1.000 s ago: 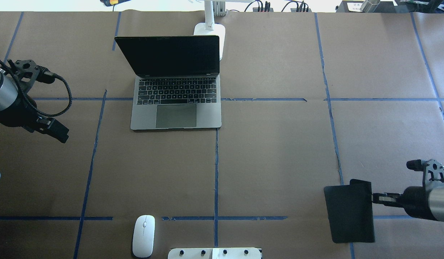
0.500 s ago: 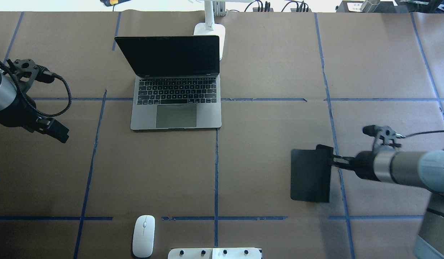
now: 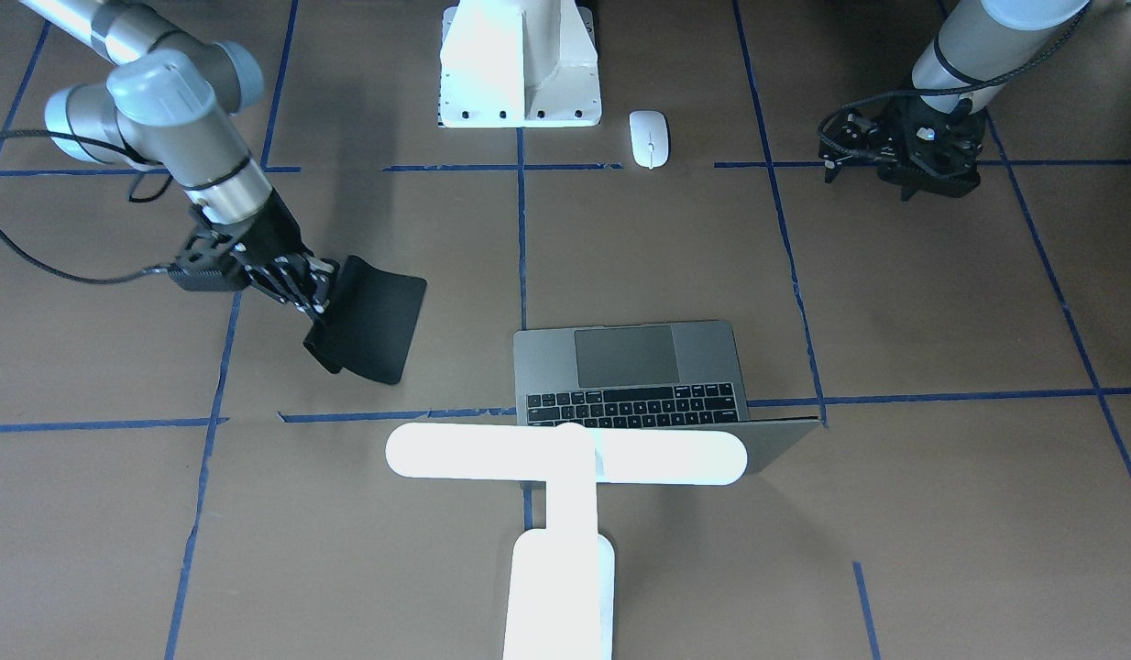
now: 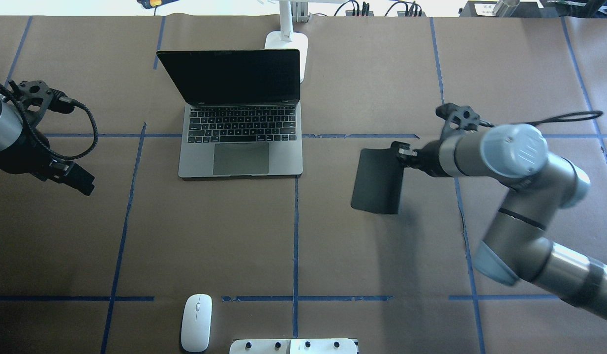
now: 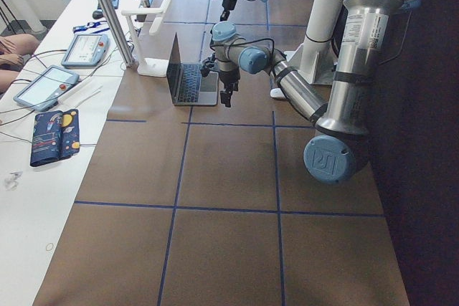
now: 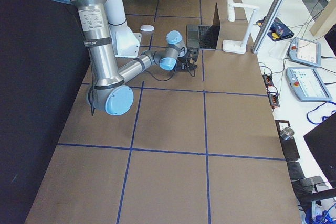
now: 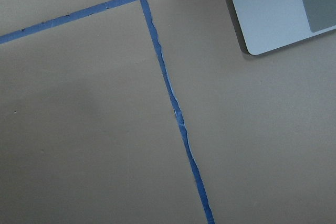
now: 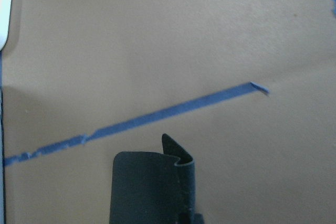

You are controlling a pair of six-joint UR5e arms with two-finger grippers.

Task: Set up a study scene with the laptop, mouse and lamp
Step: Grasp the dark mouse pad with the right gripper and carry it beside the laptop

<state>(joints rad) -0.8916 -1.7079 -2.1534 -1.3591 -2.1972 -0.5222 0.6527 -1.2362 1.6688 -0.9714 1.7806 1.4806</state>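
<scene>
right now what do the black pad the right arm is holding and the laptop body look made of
Flat black rectangular pad: probably thin rubber or foam, matte; its gripped edge curls over in the right wrist view. Thin grey laptop: likely metal, satin finish; even grey sheen, rigid flat deck.

table (image 4: pixel 382 275): brown paper cover | blue tape (image 4: pixel 295 236) grid | white bench (image 5: pixel 29 198) alongside

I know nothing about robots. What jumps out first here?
The right claw holds a flat black pad by its edge, on the robot's right of the open laptop. A bright white lamp stands behind the laptop's screen, and a small white mouse lies alone near the robot's base.
</scene>
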